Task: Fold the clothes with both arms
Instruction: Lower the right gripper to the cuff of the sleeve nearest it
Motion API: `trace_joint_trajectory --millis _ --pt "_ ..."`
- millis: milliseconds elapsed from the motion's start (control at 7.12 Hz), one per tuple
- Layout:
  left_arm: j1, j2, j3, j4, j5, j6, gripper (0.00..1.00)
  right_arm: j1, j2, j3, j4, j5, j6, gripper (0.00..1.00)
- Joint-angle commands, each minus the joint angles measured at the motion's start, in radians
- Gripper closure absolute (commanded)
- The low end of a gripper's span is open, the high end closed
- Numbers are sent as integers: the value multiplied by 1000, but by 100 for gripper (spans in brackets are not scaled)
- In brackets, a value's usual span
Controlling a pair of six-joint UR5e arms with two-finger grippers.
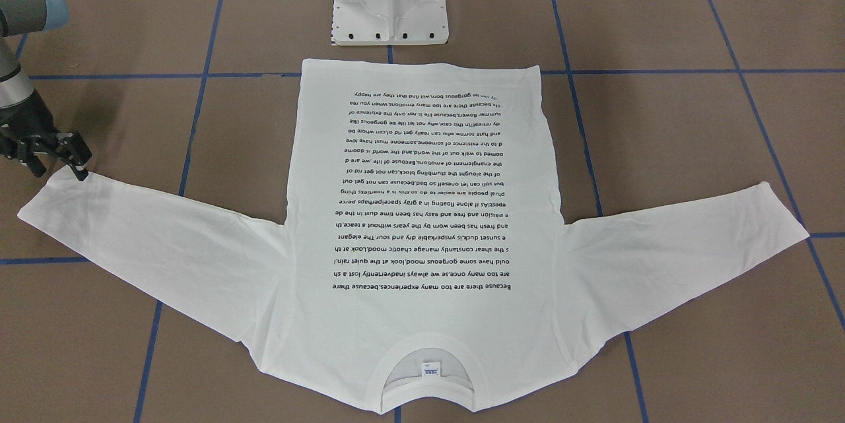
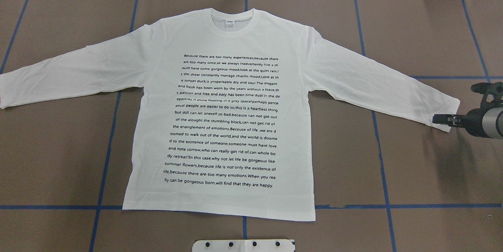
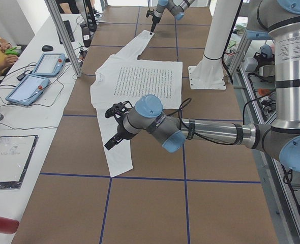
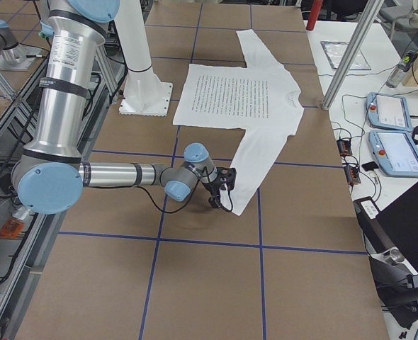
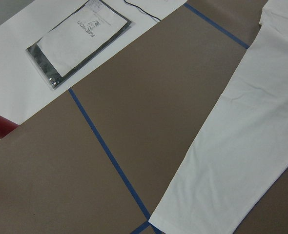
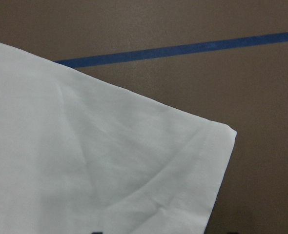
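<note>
Lying flat and text-up on the worktop [image 2: 412,173], the shirt [image 2: 228,126] has its hem just short of the base [image 1: 391,0], collar farthest. Right of the base my right pincer [image 2: 438,119] gapes at one cuff [image 2: 452,112]; leftward hangs my left pincer [image 3: 111,144], its state I cannot tell.

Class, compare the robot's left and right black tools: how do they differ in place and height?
Place: the right black tool is at the cuff of one sleeve of the white text-printed T-shirt; the left black tool is by the other sleeve's middle.
Height: the right tool is down at the cloth; the left tool looks raised, its camera taking in a long stretch of sleeve.
Shared: each is near a sleeve.
</note>
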Motion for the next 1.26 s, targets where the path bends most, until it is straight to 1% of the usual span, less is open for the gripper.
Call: trace_joint_trajectory --millis 0,281,421,702,843,983,1124 --pt "0 0 2 -1 -1 0 0 -7 1 0 2 -8 23 55" --pt "0 0 3 -7 -1 -1 0 -5 0 1 2 -8 23 91" --pt "0 0 3 -7 -1 -1 0 -3 -2 25 2 -8 23 100" --pt "0 0 5 -7 -1 -1 0 27 7 131 -1 -15 21 100" --pt "0 0 8 -7 -1 0 0 50 41 183 -1 -38 20 100" --pt "0 0 9 -7 -1 -1 0 50 117 193 -3 -73 21 100" --pt "0 -1 14 -7 -1 -3 0 50 247 178 -12 -75 21 100"
